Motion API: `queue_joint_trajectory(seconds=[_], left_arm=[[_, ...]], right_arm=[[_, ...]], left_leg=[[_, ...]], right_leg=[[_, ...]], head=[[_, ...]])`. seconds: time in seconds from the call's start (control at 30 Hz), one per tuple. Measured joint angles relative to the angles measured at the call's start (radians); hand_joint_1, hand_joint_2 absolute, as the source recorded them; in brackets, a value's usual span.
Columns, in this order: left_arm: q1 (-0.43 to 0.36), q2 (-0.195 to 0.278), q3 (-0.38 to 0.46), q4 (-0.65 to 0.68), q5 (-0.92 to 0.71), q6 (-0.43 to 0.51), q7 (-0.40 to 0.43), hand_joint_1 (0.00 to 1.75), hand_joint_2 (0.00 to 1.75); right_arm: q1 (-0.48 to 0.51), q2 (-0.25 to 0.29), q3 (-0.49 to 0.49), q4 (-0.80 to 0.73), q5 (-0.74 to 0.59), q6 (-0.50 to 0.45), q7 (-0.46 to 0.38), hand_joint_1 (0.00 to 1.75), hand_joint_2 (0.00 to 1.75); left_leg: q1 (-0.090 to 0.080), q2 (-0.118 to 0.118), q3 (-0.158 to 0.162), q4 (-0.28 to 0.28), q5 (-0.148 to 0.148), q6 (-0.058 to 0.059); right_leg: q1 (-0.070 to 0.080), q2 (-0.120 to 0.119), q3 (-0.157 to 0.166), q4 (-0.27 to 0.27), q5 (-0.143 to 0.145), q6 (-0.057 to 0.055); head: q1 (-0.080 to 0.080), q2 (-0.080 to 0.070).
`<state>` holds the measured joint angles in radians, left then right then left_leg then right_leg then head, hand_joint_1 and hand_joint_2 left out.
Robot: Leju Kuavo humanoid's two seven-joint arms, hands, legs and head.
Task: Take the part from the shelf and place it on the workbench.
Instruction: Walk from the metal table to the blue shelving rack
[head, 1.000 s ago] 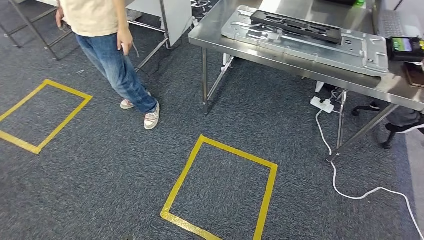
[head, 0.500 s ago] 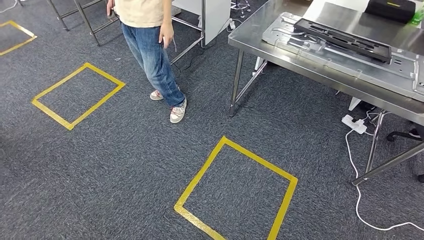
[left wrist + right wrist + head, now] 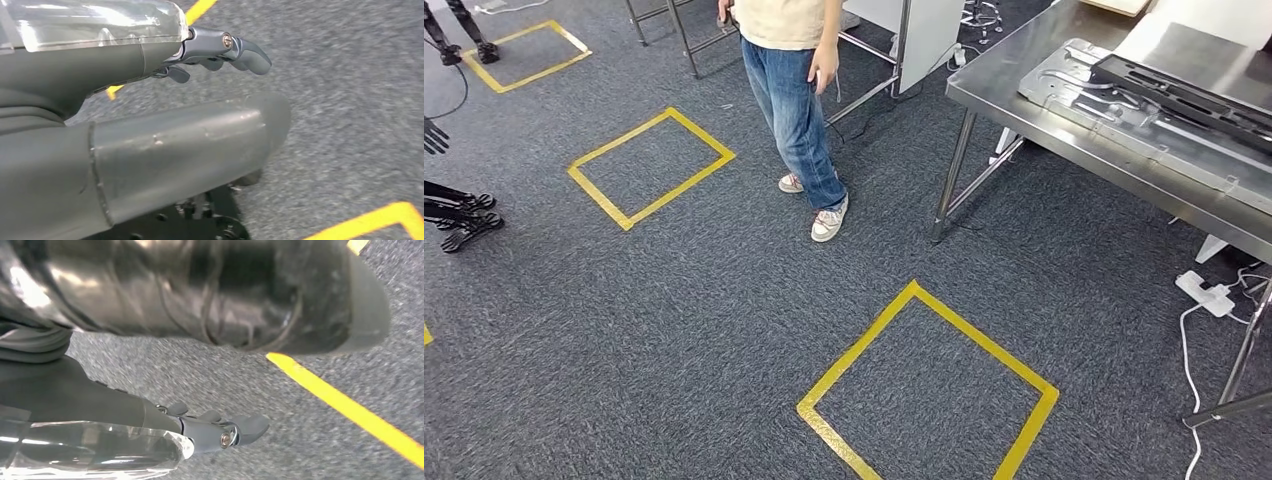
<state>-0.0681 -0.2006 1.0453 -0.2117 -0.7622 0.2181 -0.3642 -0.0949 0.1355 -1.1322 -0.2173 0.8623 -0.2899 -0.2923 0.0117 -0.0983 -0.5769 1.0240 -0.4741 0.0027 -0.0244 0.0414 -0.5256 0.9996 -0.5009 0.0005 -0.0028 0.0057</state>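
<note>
So the robot's looking down at grey carpet (image 3: pixel 674 330) with yellow tape squares; the nearest square (image 3: pixel 929 385) sits just in front of the steel workbench (image 3: pixel 1074 130) over on the right. On the bench there's a big silver metal plate (image 3: pixel 1124 120) with a long black part (image 3: pixel 1184 95) lying on top of it, near the far right edge of the head view. A person in jeans (image 3: pixel 799 110) stands between the bench and another tape square (image 3: pixel 649 165).

Both hands hang down by the floor, well apart from that part. The left hand (image 3: pixel 150 140) holds nothing, fingers (image 3: pixel 245 50) loosely extended over the carpet. The right hand (image 3: pixel 150 430) looks the same, fingers (image 3: pixel 245 427) slack and empty beside a yellow tape line (image 3: pixel 350 410). A white power strip (image 3: pixel 1209 295) lies under the bench
</note>
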Motion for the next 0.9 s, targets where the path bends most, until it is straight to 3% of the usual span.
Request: queue_joint_trajectory(seconds=[0.07, 0.1, 0.17, 0.2, 0.27, 0.33, 0.4, 0.47, 0.53, 0.6, 0.67, 0.7, 0.77, 0.83, 0.9], left_arm=[[-0.004, 0.004, 0.002, 0.000, -0.002, -0.010, 0.006, 0.00, 0.00], [-0.007, 0.005, 0.003, 0.000, -0.004, -0.021, 0.004, 0.00, 0.00], [-0.011, 0.008, 0.003, 0.000, -0.011, -0.051, -0.004, 0.00, 0.00], [-0.011, 0.009, 0.003, 0.000, -0.014, -0.065, -0.009, 0.00, 0.00], [-0.010, 0.013, 0.002, 0.000, -0.020, -0.086, -0.016, 0.00, 0.00], [-0.016, 0.017, 0.002, 0.000, -0.023, -0.100, -0.021, 0.00, 0.00], [-0.020, 0.019, 0.001, 0.000, -0.025, -0.107, -0.022, 0.00, 0.00], [-0.017, 0.022, 0.001, 0.000, -0.025, -0.111, -0.022, 0.00, 0.00], [-0.016, 0.025, 0.001, 0.000, -0.020, -0.123, -0.022, 0.00, 0.00], [-0.019, 0.027, 0.002, 0.000, -0.012, -0.144, -0.017, 0.00, 0.00], [-0.021, 0.030, 0.003, 0.000, -0.006, -0.166, -0.004, 0.00, 0.00], [-0.020, 0.031, 0.003, 0.000, -0.004, -0.174, 0.004, 0.00, 0.00], [-0.019, 0.032, 0.004, 0.000, -0.008, -0.175, 0.014, 0.00, 0.00], [-0.019, 0.032, 0.003, 0.000, -0.022, -0.157, 0.012, 0.00, 0.00], [-0.019, 0.033, 0.002, 0.000, -0.033, -0.131, 0.005, 0.00, 0.00]], right_arm=[[0.000, 0.004, 0.001, 0.000, 0.004, -0.004, 0.000, 0.00, 0.00], [0.000, 0.005, 0.001, 0.000, 0.006, -0.007, 0.003, 0.00, 0.00], [0.001, 0.005, 0.005, 0.001, 0.012, -0.011, 0.011, 0.00, 0.00], [0.001, 0.005, 0.008, 0.001, 0.015, -0.013, 0.014, 0.00, 0.00], [-0.001, 0.006, 0.013, 0.001, 0.018, -0.014, 0.018, 0.00, 0.00], [-0.003, 0.008, 0.016, 0.001, 0.018, -0.013, 0.019, 0.00, 0.00], [-0.007, 0.009, 0.017, 0.002, 0.018, -0.012, 0.019, 0.00, 0.00], [-0.012, 0.011, 0.019, 0.002, 0.018, -0.011, 0.018, 0.00, 0.00], [-0.014, 0.012, 0.022, 0.002, 0.023, -0.010, 0.015, 0.00, 0.00], [-0.011, 0.013, 0.028, 0.002, 0.033, -0.008, 0.009, 0.00, 0.00], [-0.008, 0.015, 0.035, 0.003, 0.044, -0.007, 0.005, 0.00, 0.00], [-0.008, 0.017, 0.039, 0.004, 0.048, -0.010, 0.006, 0.00, 0.00], [-0.008, 0.018, 0.044, 0.004, 0.054, -0.016, 0.014, 0.00, 0.00], [-0.005, 0.018, 0.048, 0.004, 0.058, -0.023, 0.027, 0.00, 0.00], [-0.003, 0.018, 0.050, 0.004, 0.063, -0.031, 0.038, 0.00, 0.00]], left_leg=[[-0.001, 0.059, -0.043, 0.091, -0.055, -0.007], [0.000, 0.077, -0.075, 0.157, -0.091, -0.010], [0.002, 0.089, -0.123, 0.261, -0.131, -0.015], [0.003, 0.092, -0.121, 0.265, -0.123, -0.017], [0.004, 0.112, -0.059, 0.162, -0.064, -0.016], [-0.001, 0.155, 0.013, 0.030, -0.020, -0.009], [-0.008, 0.169, 0.030, -0.014, -0.015, 0.002], [-0.006, 0.148, 0.027, -0.018, -0.009, 0.014], [-0.002, 0.129, 0.030, -0.026, -0.001, 0.027], [-0.001, 0.108, 0.029, -0.029, 0.004, 0.036], [-0.003, 0.082, 0.027, -0.028, 0.006, 0.039], [-0.004, 0.067, 0.027, -0.027, 0.006, 0.039], [-0.003, 0.038, 0.029, -0.024, 0.005, 0.037], [-0.003, 0.012, 0.025, -0.017, 0.002, 0.031], [-0.002, -0.009, 0.014, -0.012, 0.002, 0.018]], right_leg=[[0.000, -0.030, 0.003, -0.007, 0.003, -0.012], [0.003, -0.046, 0.002, -0.008, 0.002, -0.016], [0.005, -0.078, 0.001, -0.006, 0.000, -0.017], [0.006, -0.092, 0.000, -0.005, -0.001, -0.017], [0.006, -0.116, 0.002, -0.001, -0.004, -0.013], [0.011, -0.135, 0.003, 0.006, -0.011, -0.004], [0.016, -0.153, 0.004, 0.010, -0.015, 0.007], [0.015, -0.164, 0.008, 0.012, -0.019, 0.016], [0.010, -0.127, -0.001, 0.044, -0.048, 0.024], [0.008, -0.072, -0.050, 0.151, -0.111, 0.028], [0.008, -0.050, -0.107, 0.262, -0.152, 0.029], [0.007, -0.047, -0.117, 0.277, -0.143, 0.029], [0.005, -0.035, -0.086, 0.193, -0.073, 0.026], [-0.001, 0.016, -0.038, 0.075, -0.017, 0.022], [-0.001, 0.051, -0.024, 0.033, -0.010, 0.018]], head=[[-0.001, 0.000], [-0.002, 0.000], [-0.002, 0.000], [-0.002, 0.000], [-0.002, 0.000], [-0.002, 0.000], [-0.001, 0.000], [-0.001, 0.000], [-0.001, 0.000], [-0.001, 0.000], [-0.001, 0.000], [-0.001, 0.000], [-0.001, 0.000], [-0.001, 0.000], [-0.001, 0.000]])
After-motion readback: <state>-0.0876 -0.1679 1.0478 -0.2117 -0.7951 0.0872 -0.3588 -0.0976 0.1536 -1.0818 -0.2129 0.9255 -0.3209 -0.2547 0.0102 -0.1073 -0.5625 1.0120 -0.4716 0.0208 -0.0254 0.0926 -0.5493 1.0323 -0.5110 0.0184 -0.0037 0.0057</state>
